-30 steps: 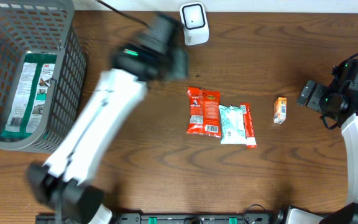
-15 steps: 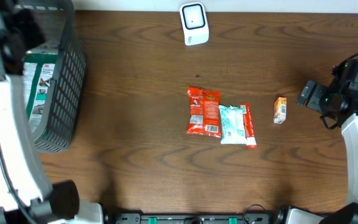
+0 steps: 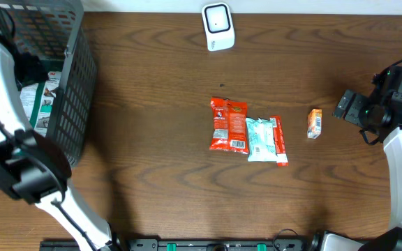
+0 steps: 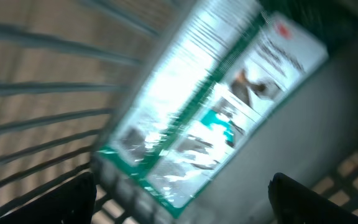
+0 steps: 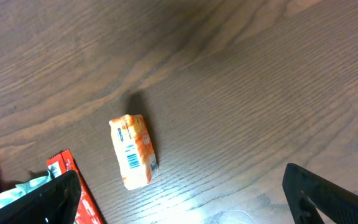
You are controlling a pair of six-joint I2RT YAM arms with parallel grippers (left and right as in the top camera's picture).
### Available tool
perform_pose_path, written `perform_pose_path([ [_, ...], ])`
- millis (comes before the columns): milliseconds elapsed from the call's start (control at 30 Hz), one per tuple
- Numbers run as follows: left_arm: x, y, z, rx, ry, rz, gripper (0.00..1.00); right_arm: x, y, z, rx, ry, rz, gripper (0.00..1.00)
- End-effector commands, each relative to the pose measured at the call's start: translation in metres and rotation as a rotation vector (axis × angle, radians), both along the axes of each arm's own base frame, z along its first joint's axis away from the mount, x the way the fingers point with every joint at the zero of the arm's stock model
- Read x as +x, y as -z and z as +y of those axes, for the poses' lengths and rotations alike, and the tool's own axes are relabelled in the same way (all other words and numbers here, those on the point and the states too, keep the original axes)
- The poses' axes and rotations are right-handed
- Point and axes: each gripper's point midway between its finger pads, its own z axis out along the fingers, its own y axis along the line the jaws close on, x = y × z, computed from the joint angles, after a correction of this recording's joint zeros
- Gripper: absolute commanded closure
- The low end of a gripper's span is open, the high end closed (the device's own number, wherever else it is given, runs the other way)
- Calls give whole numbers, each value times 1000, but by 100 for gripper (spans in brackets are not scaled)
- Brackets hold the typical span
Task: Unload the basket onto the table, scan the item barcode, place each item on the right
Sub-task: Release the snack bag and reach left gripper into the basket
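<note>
Packet (image 4: 210, 115) just beneath left gripper (image 4: 188, 199)

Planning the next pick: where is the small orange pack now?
Overhead view: the small orange pack lies on the right side of the table, just right of the thin red packet and apart from it, barcode up.

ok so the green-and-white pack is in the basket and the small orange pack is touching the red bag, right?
Not touching. The small orange pack lies well apart from the red bag, on its own; the overhead view shows the gap. The green-and-white pack is in the basket, as you said.
</note>
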Motion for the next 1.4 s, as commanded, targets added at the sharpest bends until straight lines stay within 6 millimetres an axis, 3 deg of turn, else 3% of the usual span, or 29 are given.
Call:
perform_pose_path([
  [0, 9, 44, -24, -168, 159, 66, 10, 1, -4, -2, 2, 17, -10, 1],
  [233, 9, 97, -20, -218, 148, 164, 9, 1, -4, -2, 2, 17, -10, 1],
  [467, 6, 132, -7, -237, 119, 205, 9, 1, -4, -2, 2, 17, -11, 1],
  [833, -16, 162, 18, -279, 18, 245, 11, 1, -4, -2, 2, 17, -10, 1],
  [1167, -15, 167, 13, -316, -1, 226, 43, 1, -4, -2, 2, 17, -11, 1],
  [1233, -12, 168, 8, -344, 2, 212, 65, 1, -4, -2, 2, 17, -11, 1],
  [1267, -11, 166, 3, -368, 3, 200, 86, 1, -4, -2, 2, 17, -10, 1],
  [1300, -10, 163, 1, -378, 4, 191, 92, 1, -4, -2, 2, 17, -10, 1],
  [1367, -7, 151, 2, -369, 3, 166, 93, 1, -4, -2, 2, 17, -10, 1],
])
